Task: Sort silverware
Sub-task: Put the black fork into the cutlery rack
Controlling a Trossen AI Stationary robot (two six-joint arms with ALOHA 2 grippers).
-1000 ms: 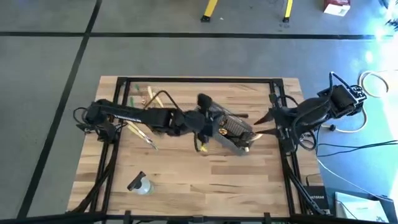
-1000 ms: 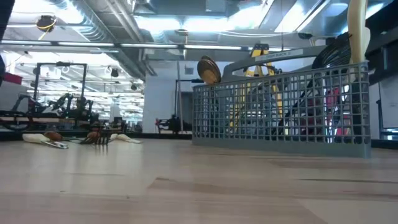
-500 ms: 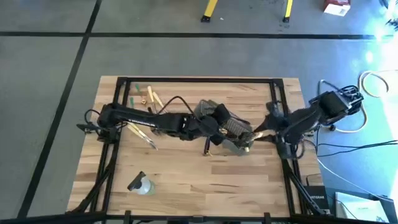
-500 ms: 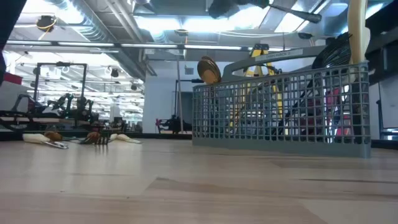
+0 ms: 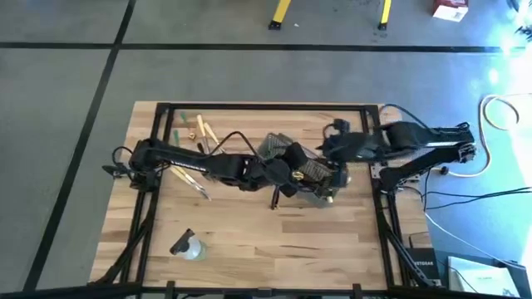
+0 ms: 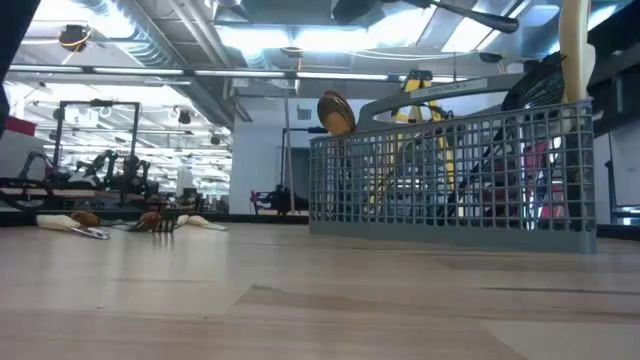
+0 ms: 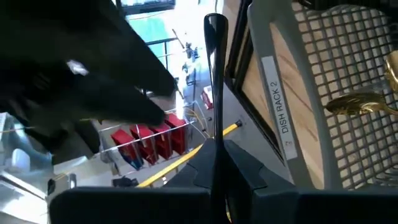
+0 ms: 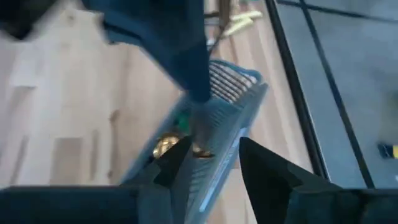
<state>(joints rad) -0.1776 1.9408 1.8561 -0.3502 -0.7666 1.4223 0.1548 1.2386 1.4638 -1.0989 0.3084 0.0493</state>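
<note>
Currently a handover to the right gripper is judged to be in hand: one black utensil [image 7: 214,93] is carried by the left gripper [image 5: 287,170] above the grey mesh basket [image 5: 312,176] at the middle of the surface [image 5: 249,241].

Farthest left on the surface, loose silverware [image 5: 189,176] is left lying near the left arm's base, with a few tan and green pieces [image 5: 198,127] near the far edge (these remain to be sorted). A small clear bottle [image 5: 188,246] is seen near the front edge, apart from all of it.

Toward the middle, the left arm is stretched high across the surface, its gripper held about level above the basket. Its jaws are closed on the black utensil, whose slim handle is seen standing up between them in the left wrist view. A gold spoon [image 7: 364,102] is already held inside the basket. For the next move, the right gripper would need to close on the utensil and the left let go.

To the right, the right gripper [image 5: 331,148] is reached in over the basket's far end, its jaws parted and nothing held between them.
</note>
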